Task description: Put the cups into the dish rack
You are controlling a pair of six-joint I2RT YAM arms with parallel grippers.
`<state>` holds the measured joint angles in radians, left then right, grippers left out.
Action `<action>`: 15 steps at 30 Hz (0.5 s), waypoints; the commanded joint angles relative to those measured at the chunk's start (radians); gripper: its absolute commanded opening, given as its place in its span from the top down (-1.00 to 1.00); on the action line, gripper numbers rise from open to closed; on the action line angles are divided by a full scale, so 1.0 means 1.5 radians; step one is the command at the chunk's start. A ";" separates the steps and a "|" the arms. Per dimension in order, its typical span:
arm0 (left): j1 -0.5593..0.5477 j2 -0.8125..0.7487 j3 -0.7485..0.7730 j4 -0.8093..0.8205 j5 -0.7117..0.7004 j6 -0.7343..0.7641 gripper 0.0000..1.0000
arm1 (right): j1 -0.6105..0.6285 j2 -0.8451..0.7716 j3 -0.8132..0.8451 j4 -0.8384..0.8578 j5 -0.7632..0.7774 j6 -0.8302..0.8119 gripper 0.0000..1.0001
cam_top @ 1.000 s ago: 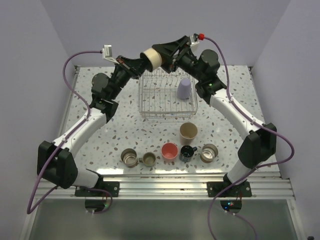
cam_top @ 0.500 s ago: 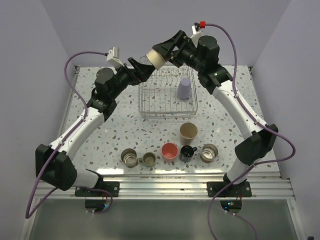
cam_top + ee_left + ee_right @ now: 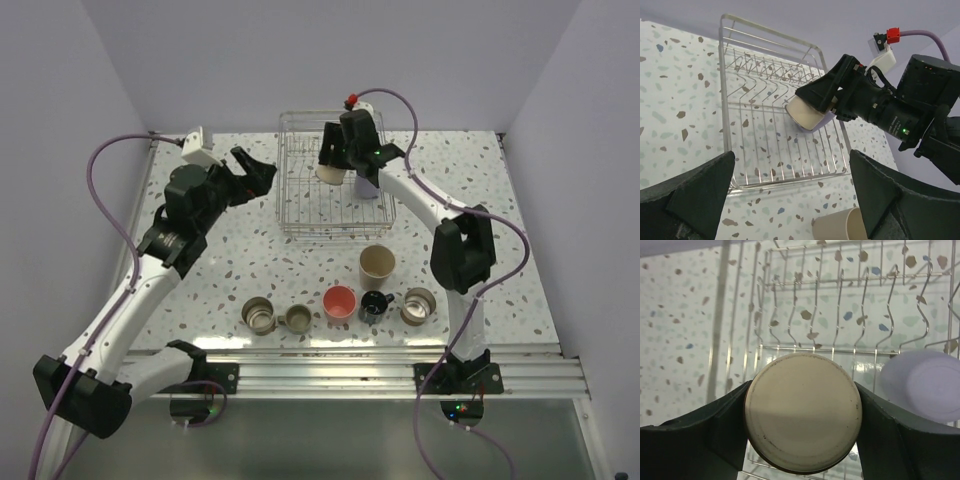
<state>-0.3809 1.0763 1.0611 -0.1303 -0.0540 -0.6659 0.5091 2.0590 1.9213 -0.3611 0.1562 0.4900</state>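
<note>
My right gripper (image 3: 334,166) is shut on a beige cup (image 3: 330,174) and holds it low over the dish rack (image 3: 289,226), just left of a lavender cup (image 3: 369,186) standing in the rack. In the right wrist view the beige cup's round base (image 3: 802,412) fills the gap between the right gripper (image 3: 802,390) fingers, with the rack's tines (image 3: 815,300) and the lavender cup (image 3: 922,385) behind. My left gripper (image 3: 252,172) hangs open and empty left of the rack. The left wrist view shows the left gripper (image 3: 792,155) wide open, facing the rack (image 3: 725,100) and the held cup (image 3: 805,114).
On the table in front of the rack stand a tan cup (image 3: 377,265), a coral-pink cup (image 3: 340,302), a black mug (image 3: 374,304) and three metal cups (image 3: 258,315) (image 3: 298,318) (image 3: 418,306). The tan cup (image 3: 840,227) also shows low in the left wrist view.
The left gripper opened and drew back to the left. The right gripper, still gripping the cup, swung it down over the rack beside the lavender cup.
</note>
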 commanded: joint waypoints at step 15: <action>0.003 -0.098 -0.074 -0.045 -0.025 0.028 -1.00 | 0.021 0.071 -0.073 0.139 0.200 -0.087 1.00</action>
<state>-0.3809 0.9569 0.9691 -0.2104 -0.0795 -0.6594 0.5358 2.1323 1.8076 -0.2302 0.3660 0.3969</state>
